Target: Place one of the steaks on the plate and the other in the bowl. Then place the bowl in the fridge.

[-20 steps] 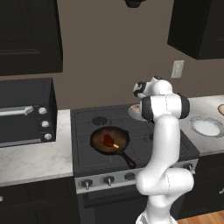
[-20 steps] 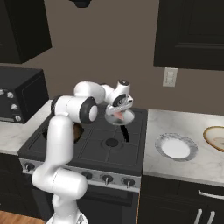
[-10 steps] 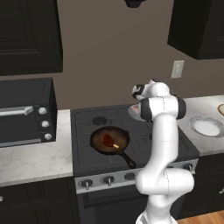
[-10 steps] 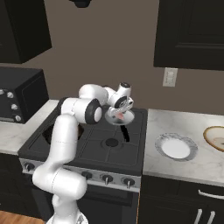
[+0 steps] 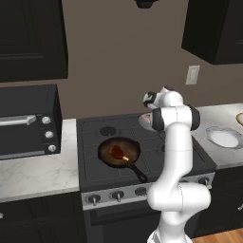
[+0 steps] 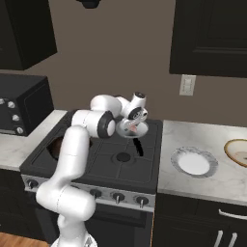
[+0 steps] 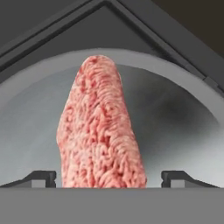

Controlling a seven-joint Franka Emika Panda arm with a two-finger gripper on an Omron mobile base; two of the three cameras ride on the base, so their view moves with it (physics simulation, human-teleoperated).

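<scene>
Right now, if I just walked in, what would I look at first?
The pink marbled steak in a shiny silver pan, up close between the open tips of the end effector at the stove's back right. Next, the reddish-brown steak in the black skillet on the front left burner.

skillet (image 5: 118, 153) on stove (image 5: 95, 137) | toaster oven (image 5: 26, 121) left counter | wall outlet (image 6: 186, 85)
</scene>
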